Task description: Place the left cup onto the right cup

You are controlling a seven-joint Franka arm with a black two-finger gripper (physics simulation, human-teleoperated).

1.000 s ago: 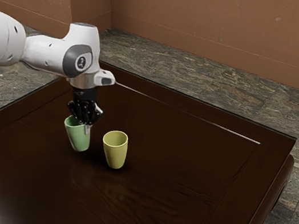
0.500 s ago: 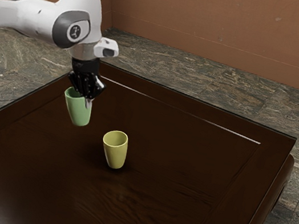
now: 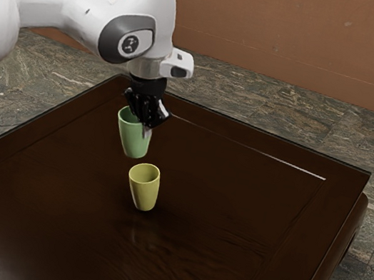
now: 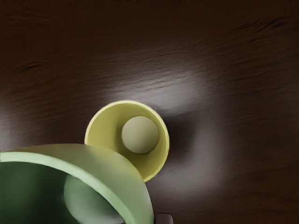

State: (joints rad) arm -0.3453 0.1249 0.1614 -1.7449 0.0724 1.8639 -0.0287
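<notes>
A green cup (image 3: 134, 138) hangs in the air, tilted, with my black gripper (image 3: 145, 122) shut on its rim. It is above and slightly to the exterior view's left of a yellow cup (image 3: 143, 185), which stands upright on the dark wooden table (image 3: 232, 213). There is a small gap between the green cup's bottom and the yellow cup's rim. In the wrist view the green cup (image 4: 79, 186) looms close under my hand and overlaps the edge of the open yellow cup (image 4: 128, 137) below it.
The table has a raised rim (image 3: 334, 209) along its edges. A stone floor (image 3: 287, 107) and brown walls surround it.
My arm has lifted the green cup off the table and carried it toward the exterior view's right, from beside the yellow cup to above it.
</notes>
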